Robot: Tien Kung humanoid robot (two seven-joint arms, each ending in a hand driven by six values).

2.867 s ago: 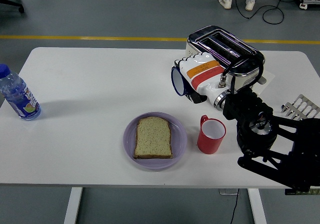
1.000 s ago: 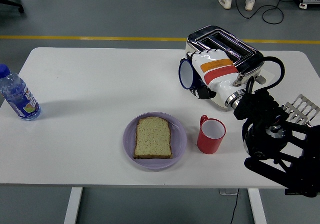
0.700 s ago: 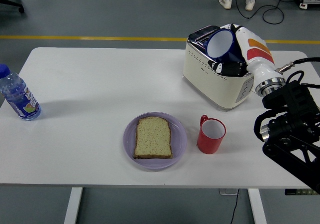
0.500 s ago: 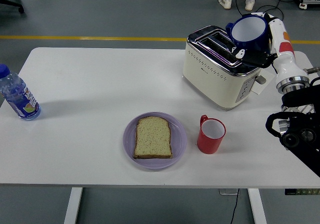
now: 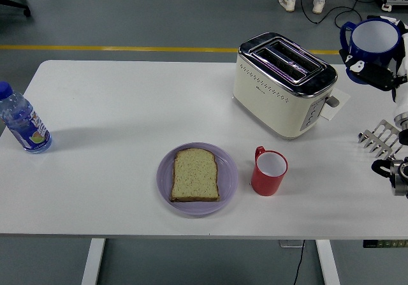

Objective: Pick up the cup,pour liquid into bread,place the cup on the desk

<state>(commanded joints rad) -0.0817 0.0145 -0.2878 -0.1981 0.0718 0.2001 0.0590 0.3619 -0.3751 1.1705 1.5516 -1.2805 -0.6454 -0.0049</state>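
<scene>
My right hand [image 5: 377, 70] is at the far right edge of the head view, shut on a blue cup [image 5: 372, 44] with a white inside. The cup is upright and held above the table's far right corner, to the right of the toaster. A slice of bread [image 5: 195, 175] lies on a purple plate [image 5: 229, 182] near the front middle. Right of the plate a red cup [image 5: 269, 171] stands on the table, untouched. Only a little of the right arm shows.
A cream and chrome toaster [image 5: 281, 85] stands at the back right. A metal rack [image 5: 382, 138] lies near the right edge. A water bottle [image 5: 23, 120] stands at the far left. A person's feet [image 5: 301, 1] show on the floor beyond the table.
My right arm has swung the blue cup from a tilted pose in front of the toaster up and to the right. The cup is now upright at the right edge.
</scene>
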